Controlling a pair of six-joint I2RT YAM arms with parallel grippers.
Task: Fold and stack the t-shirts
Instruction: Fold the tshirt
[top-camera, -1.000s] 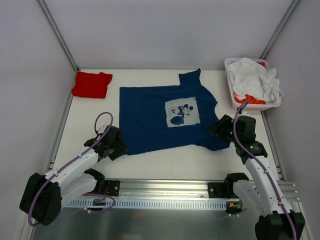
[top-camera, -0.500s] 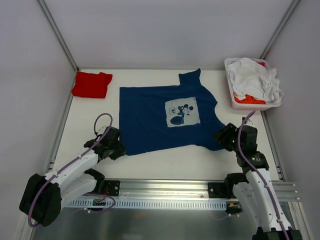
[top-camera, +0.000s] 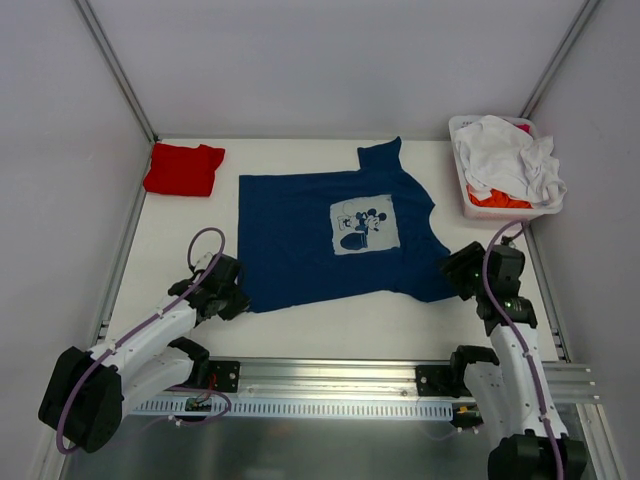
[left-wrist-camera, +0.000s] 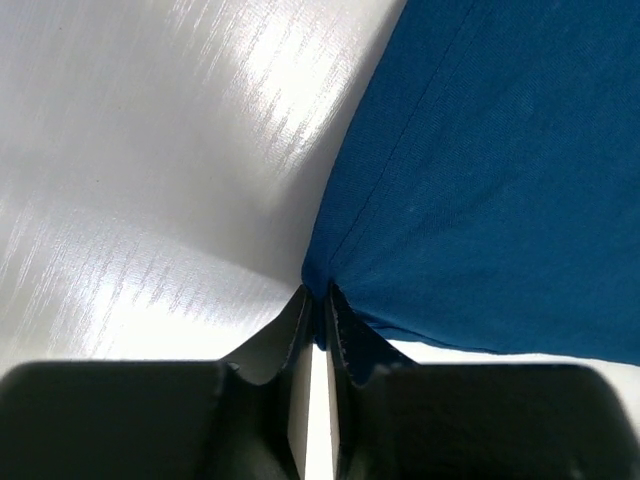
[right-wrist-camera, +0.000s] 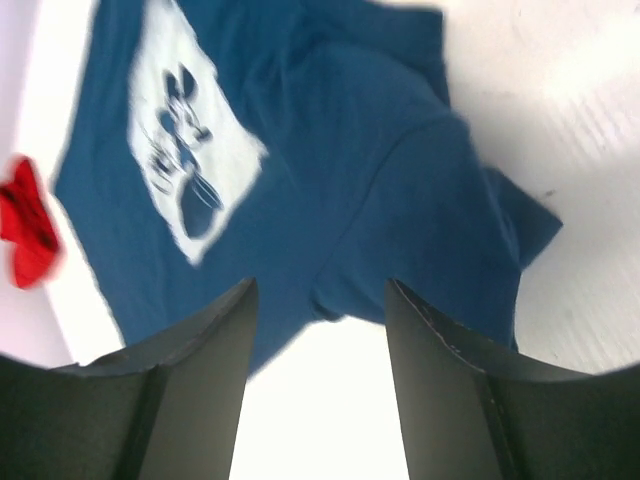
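Navy t-shirt (top-camera: 300, 245) lies flat on the table (top-camera: 180, 240). Left gripper (left-wrist-camera: 318, 300) pinches just its near-left corner; such a thin bite may slip when lifted. Right gripper (right-wrist-camera: 318, 300) is open above it and holds nothing, so the fold could skew.

A printed t-shirt (top-camera: 300, 240) lies spread across the middle of the counter (top-camera: 330, 322), a folded t-shirt (top-camera: 183, 168) back left, a basket (top-camera: 500, 213) of crumpled t-shirts (top-camera: 510, 158) back right.

No lettering, brand or number can be read in any view. The pale square print (top-camera: 364, 226) on the navy blue t-shirt (top-camera: 290, 240) shows only a cartoon mouse, without legible words.
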